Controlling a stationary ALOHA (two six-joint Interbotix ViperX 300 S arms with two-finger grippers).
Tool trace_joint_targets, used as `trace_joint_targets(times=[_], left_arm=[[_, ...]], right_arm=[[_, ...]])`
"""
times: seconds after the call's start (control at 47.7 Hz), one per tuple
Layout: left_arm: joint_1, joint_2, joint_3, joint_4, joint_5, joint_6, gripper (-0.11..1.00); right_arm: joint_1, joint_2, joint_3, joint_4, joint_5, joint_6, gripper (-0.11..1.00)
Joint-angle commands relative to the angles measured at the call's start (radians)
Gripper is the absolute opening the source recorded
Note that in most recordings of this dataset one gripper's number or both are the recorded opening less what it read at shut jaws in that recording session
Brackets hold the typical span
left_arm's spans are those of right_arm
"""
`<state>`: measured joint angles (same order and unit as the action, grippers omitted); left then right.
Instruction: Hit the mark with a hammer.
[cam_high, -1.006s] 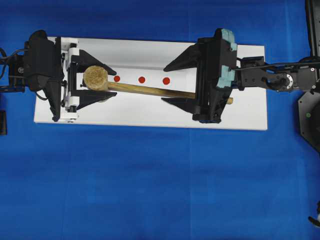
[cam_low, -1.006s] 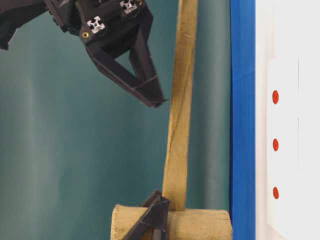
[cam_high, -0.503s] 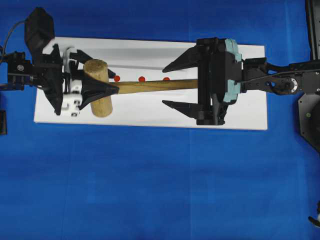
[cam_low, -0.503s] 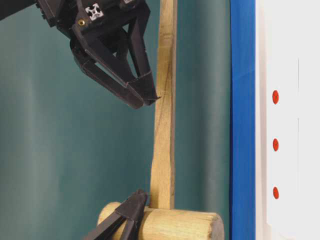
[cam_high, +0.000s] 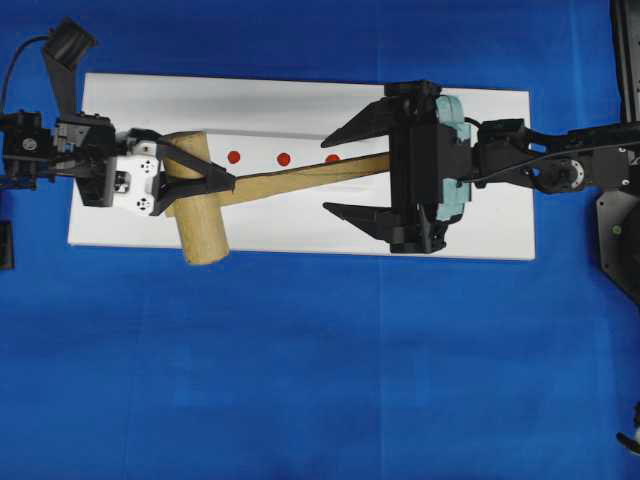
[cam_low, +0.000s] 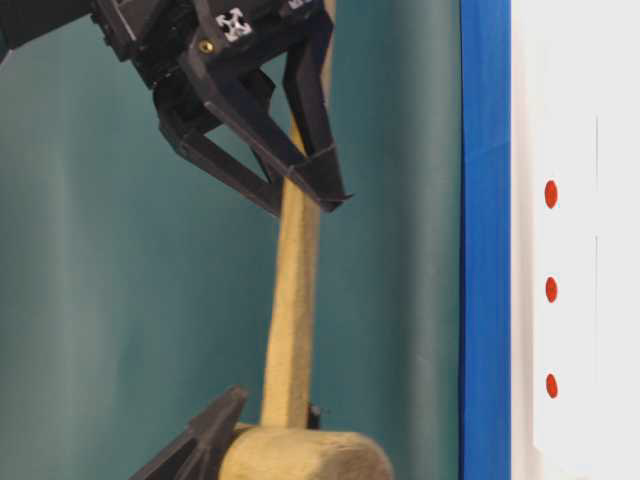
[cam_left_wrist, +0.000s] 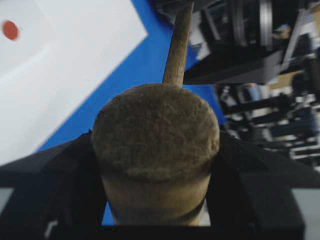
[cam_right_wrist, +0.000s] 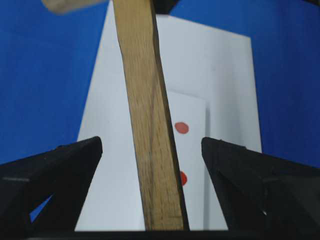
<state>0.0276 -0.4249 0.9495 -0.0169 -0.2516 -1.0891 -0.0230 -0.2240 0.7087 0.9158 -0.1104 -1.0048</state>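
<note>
Hammer is lifted above the white board, not lying on it: the table-level view shows its head and handle clearly away from the board's surface. The left hand is closed on the thick wooden head, one finger on each side, near the board's left edge. I think it holds the head so that the handle is presented to the other arm. The long handle runs toward the right edge and passes between the fingers of the right hand, which is wide, with both fingers apart from the wood. Three red marks lie in a row on the board, just beside the handle in the overhead view. My judgement is that the right hand must first close on the handle, because a swing from the handle end gives the blow.
</note>
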Motion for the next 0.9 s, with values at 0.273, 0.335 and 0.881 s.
trace_joint_targets(times=[0.273, 0.335, 0.881], left_arm=[[-0.006, -0.032, -0.009, 0.003, -0.003, -0.015, 0.45], [-0.006, -0.032, -0.008, 0.005, -0.005, -0.018, 0.45], [-0.009, -0.021, -0.014, 0.008, 0.041, 0.037, 0.45]], right_arm=[[0.003, -0.003, -0.025, -0.002, -0.018, -0.012, 0.91], [0.003, -0.003, -0.023, -0.002, -0.018, -0.014, 0.9], [0.003, 0.0, -0.026, -0.018, -0.003, -0.028, 0.09]])
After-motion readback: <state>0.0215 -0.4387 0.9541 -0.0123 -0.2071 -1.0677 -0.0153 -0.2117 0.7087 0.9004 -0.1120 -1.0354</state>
